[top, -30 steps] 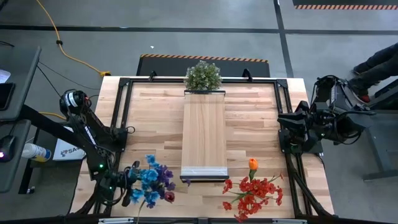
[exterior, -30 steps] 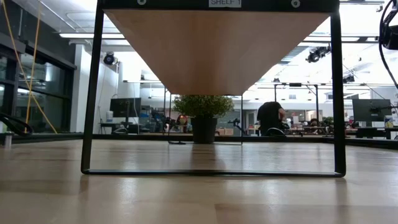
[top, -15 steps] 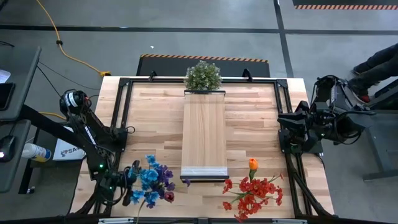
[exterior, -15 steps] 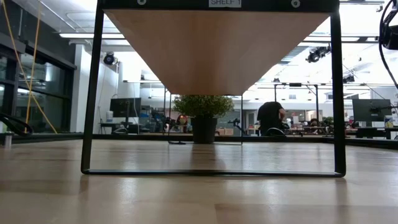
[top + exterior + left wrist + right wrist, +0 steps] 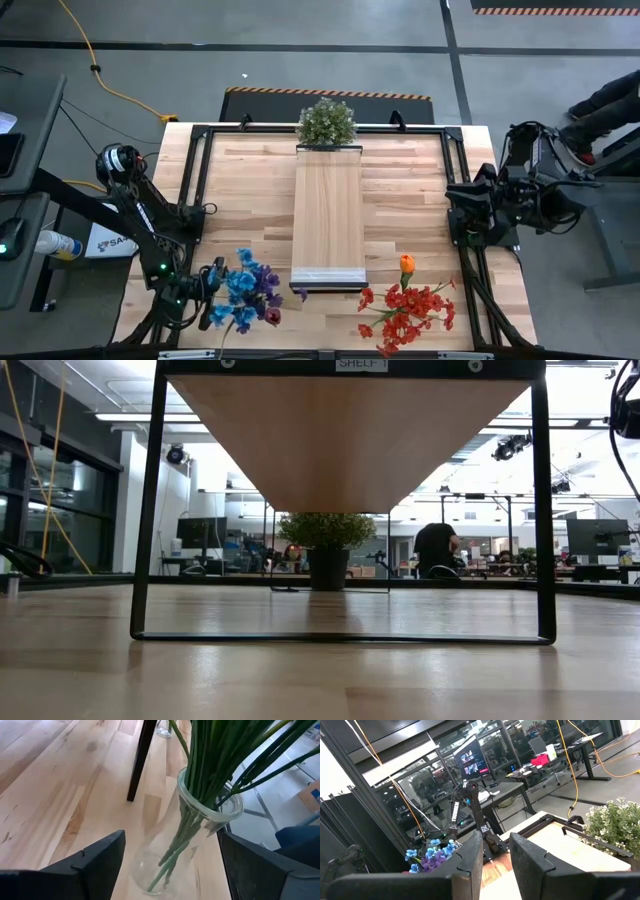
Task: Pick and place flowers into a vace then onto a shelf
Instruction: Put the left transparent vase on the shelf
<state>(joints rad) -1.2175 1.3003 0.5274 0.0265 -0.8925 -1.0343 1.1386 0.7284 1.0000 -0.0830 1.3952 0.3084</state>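
Observation:
A clear glass vase (image 5: pixel 165 855) stands on its base near the table's front left corner. It holds green stems (image 5: pixel 210 765) with blue and purple blooms (image 5: pixel 245 288). My left gripper (image 5: pixel 170 840) is open wide, one finger on each side of the vase, and I see no touch. It also shows in the high view (image 5: pixel 214 285). Red flowers (image 5: pixel 405 310) with one orange bloom (image 5: pixel 406 263) stand in a glass vase at the front right. The shelf (image 5: pixel 328 210) stands raised in the middle. My right gripper (image 5: pixel 496 845), slightly open and holding nothing, waits lifted at the right edge (image 5: pixel 468 212).
A bushy green plant (image 5: pixel 326 121) stands at the shelf's far end. The shelf's black legs (image 5: pixel 148 510) rise from the tabletop. Black frame rails (image 5: pixel 200 180) line the table's sides. A person's legs (image 5: pixel 610 95) show past the right edge.
My left gripper has opened wider around the vase and stays where it was. The vase and its flowers stand as before.

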